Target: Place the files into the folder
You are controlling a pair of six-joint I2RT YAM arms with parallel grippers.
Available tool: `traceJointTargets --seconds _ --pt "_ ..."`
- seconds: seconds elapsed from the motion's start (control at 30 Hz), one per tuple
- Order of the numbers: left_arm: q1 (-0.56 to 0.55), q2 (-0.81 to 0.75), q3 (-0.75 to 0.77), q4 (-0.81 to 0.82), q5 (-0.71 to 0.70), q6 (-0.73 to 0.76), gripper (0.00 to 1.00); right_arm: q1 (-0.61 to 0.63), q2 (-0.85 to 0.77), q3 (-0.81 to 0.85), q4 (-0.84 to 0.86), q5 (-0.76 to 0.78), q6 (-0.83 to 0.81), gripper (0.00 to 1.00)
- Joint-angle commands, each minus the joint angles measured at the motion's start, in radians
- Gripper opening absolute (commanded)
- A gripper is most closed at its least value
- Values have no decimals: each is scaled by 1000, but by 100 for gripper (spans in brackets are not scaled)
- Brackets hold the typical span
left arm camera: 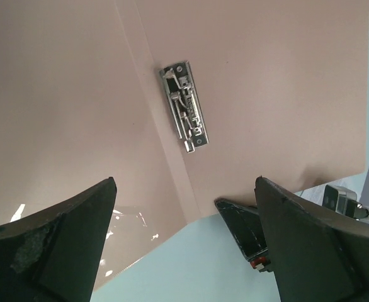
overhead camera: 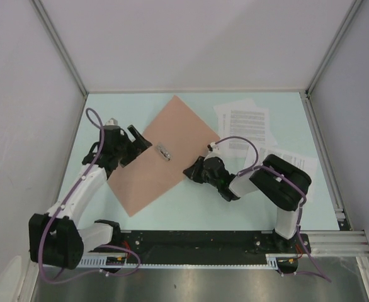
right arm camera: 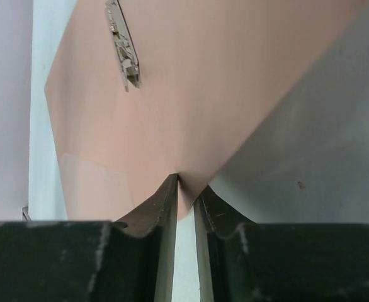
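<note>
Only the overhead view shows roughly three files (overhead camera: 247, 129), far-right on the tabletop (overhead camera: 203, 211). One folder (overhead camera: 172, 126), its near edge between slightly parted right jaws; left jaws wide apart.

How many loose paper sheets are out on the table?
3 that I can make out: a printed sheet overlapping a blank sheet, far right of the folder; a third sheet partly under the right arm. More may be stacked beneath.

Salmon-brown folder (overhead camera: 172, 126) with silver clip (overhead camera: 164, 151), white files (overhead camera: 247, 129) printed in black text, pale mint table (overhead camera: 191, 214).
</note>
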Motion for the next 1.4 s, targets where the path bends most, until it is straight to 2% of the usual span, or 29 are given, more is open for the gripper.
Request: traceJointTargets --seconds 0.0,0.13,0.23,0.37,0.4,0.43,0.53,0.6,0.67,0.77,0.83,0.87,0.9,1.03,1.07,1.17,1.2,1.23,1.3,1.37 --pt "9 106 28 69 51 16 98 9 109 41 111 -26 89 22" --pt "18 174 68 81 1 46 97 45 188 136 100 -9 139 13" --pt "41 238 117 58 -17 77 97 85 198 170 76 31 153 16" --pt "58 299 166 44 -41 120 95 125 123 173 -60 34 91 36" --pt "60 315 177 32 -49 134 92 139 97 174 -173 47 71 40" --pt "61 327 197 29 -55 138 90 145 36 173 -239 63 17 50" --pt "63 367 214 29 -60 135 84 160 -81 147 -453 126 -81 67" --pt "61 387 215 38 -50 123 83 153 -142 107 -527 123 -124 71" --pt "61 399 223 44 -31 125 82 128 -216 58 -539 66 -218 71" --pt "61 393 225 52 -15 132 79 99 -268 71 -553 -87 -345 72" --pt "61 358 191 69 -9 128 80 44 -262 140 -541 -240 -341 73" --pt "63 338 174 85 2 123 82 27 -232 169 -507 -332 -342 73" --pt "63 295 134 98 12 109 87 18 -204 211 -498 -365 -345 73" --pt "63 183 41 147 2 56 93 -13 -57 387 -447 -468 -330 73" --pt "61 171 30 158 0 37 94 -34 -22 432 -388 -523 -309 74" --pt "74 157 -1 173 0 16 92 -59 76 487 -312 -545 -232 76" --pt "109 158 -27 170 11 2 92 -62 124 539 -318 -540 -215 76" --pt "136 167 -45 178 85 -9 93 -67 144 564 -324 -542 -206 74" --pt "220 172 -106 260 155 -35 95 -80 187 614 -303 -558 -178 70" --pt "255 187 -131 308 228 -67 98 -86 241 631 -253 -555 -161 66"
